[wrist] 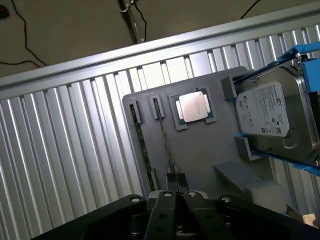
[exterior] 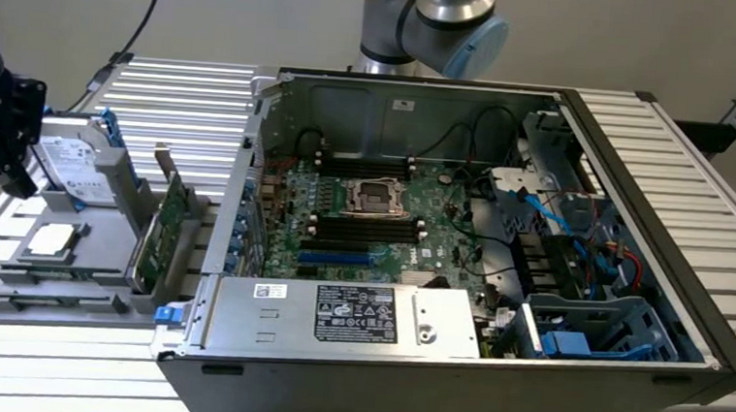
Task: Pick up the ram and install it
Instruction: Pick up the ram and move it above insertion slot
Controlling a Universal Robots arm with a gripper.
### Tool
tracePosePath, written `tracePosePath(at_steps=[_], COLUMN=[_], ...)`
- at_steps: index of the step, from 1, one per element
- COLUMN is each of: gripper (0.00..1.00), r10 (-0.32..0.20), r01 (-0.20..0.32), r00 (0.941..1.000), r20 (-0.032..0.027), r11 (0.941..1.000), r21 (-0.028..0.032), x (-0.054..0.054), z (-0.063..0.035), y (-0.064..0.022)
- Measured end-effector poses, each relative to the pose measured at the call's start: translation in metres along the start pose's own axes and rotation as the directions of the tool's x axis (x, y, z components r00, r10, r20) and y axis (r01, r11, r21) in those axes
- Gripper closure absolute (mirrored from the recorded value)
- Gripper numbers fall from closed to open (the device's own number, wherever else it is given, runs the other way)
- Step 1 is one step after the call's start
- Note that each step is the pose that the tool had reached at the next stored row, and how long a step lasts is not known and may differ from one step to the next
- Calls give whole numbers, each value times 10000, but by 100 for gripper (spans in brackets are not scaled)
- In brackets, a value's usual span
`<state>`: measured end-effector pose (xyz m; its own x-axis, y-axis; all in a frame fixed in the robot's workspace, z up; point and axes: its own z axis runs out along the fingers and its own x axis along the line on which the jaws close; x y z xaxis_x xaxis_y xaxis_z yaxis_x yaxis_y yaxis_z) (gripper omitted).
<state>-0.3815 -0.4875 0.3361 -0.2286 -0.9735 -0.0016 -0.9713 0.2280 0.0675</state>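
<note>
In the exterior view, an open computer case (exterior: 393, 402) sits on the slatted metal counter (exterior: 684, 141), its motherboard facing up. At the exterior view's left lies a grey tray (exterior: 24, 301). It carries a hard drive (exterior: 70, 168), a processor chip (exterior: 55, 239) and an upright green card (exterior: 159, 235). The black gripper (exterior: 13, 181) hangs over the tray's far-left part, close to the hard drive and well apart from the case.

In the wrist view, the gripper (wrist: 176, 179) has its jaws together, the two tips side by side with nothing clearly between them. The ram (wrist: 145, 150) stands on edge in a narrow slot of the tray (wrist: 210, 150), a thin green strip just beside the jaws and not between them. A second thin dark line runs from the neighbouring slot toward the tips; I cannot tell what it is. The processor chip (wrist: 194, 107) lies beyond the slots, with the hard drive (wrist: 267, 112) in its blue frame next to it.
</note>
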Motion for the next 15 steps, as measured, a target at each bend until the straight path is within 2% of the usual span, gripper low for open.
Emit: tracePosePath(at_steps=[3, 7, 11, 15], gripper=[89, 89, 89, 89], r10=[-536, -1257, -1959, -2614], r01=[536, 1257, 1959, 2614], r00=[9985, 9919, 9802, 9642], r20=[-63, -175, -300, -447], r11=[9986, 9921, 9806, 9652], r21=[-8, -21, -35, -57], x=[0, 0, 0, 0], z=[2, 5, 6, 7], y=[0, 0, 0, 2])
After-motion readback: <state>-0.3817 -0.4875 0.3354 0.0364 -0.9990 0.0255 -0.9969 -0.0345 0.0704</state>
